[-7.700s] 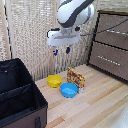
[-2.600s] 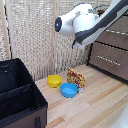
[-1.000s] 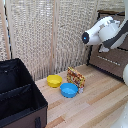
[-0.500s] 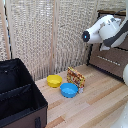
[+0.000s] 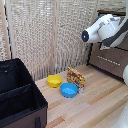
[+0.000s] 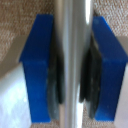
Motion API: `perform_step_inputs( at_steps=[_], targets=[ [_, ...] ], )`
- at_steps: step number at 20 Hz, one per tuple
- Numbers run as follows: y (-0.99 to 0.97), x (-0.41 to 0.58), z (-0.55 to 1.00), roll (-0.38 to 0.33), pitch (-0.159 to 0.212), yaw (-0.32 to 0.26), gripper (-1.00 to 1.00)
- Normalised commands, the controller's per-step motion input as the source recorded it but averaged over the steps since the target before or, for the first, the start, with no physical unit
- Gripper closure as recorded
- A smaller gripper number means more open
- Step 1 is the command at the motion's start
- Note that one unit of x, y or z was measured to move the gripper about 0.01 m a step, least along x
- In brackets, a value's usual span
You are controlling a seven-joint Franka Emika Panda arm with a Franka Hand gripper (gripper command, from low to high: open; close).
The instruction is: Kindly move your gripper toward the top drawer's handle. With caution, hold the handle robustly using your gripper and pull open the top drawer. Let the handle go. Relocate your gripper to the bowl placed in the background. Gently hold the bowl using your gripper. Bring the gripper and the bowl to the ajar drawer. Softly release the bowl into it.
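In the wrist view my gripper (image 6: 74, 65) has its blue fingers (image 6: 39, 65) on either side of the silver bar handle (image 6: 74, 30). The dark pads press against the bar. The brown drawer front (image 6: 20, 15) lies behind it. In the exterior view the white arm (image 5: 102, 30) reaches to the dark-brown dresser (image 5: 114, 65) at the exterior view's right. The arm hides the gripper and the top drawer there. The yellow bowl (image 5: 54, 80) sits on the wooden table top near the woven screen, well away from the arm.
A blue bowl (image 5: 69, 90) sits right in front of the yellow one. A patterned snack bag (image 5: 76, 78) stands beside them. A black fabric box with dividers (image 5: 17, 97) fills the exterior view's lower left. The woven screen (image 5: 45, 35) backs the scene.
The arm has swung from above the bowls to the dresser at the exterior view's right. Over the last second it has moved a little. The bowls have not moved.
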Motion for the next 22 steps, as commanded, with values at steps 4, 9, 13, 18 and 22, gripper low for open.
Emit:
perform_step_inputs(
  at_steps=[4, 9, 13, 18, 22],
  targets=[
    [0.84, 0.109, -0.22, -0.005, 0.0, -0.142, 1.0],
    [0.86, 0.09, -0.18, -0.015, 0.0, -0.135, 1.0],
    [0.89, 0.114, -0.18, -0.014, 0.0, -0.119, 1.0],
    [0.7, 0.083, -0.09, -0.005, 0.002, -0.063, 1.0],
    [0.07, 0.035, 0.0, -0.007, 0.003, 0.005, -1.0]
  ],
)
